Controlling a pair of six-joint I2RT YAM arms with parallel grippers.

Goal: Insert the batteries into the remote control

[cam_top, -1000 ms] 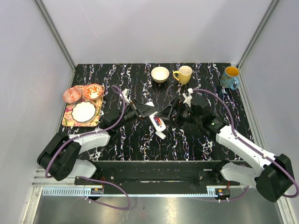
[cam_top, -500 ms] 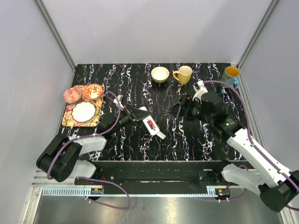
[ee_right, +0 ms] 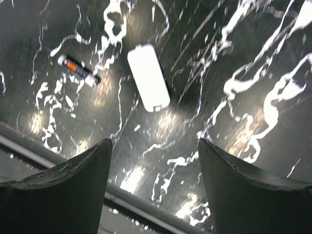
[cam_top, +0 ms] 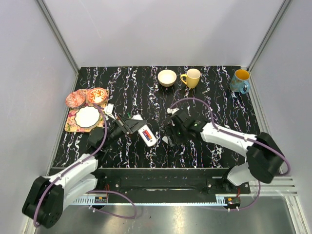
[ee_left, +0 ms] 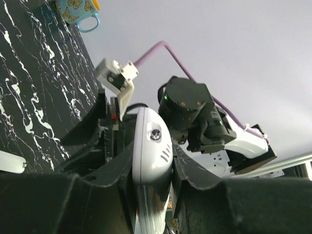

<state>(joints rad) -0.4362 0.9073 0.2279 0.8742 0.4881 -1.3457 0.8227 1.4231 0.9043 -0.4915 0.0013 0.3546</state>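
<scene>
White remote control [cam_top: 146, 135], black white-veined table [cam_top: 146, 83], yellow mug [cam_top: 192, 77]

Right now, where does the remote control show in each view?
Top external: remote control, left of centre, held by the left gripper.
Left wrist: remote control at bottom centre, gripped from both sides.
Right wrist: not in it.
Shared landmark: the black marbled table.
</scene>
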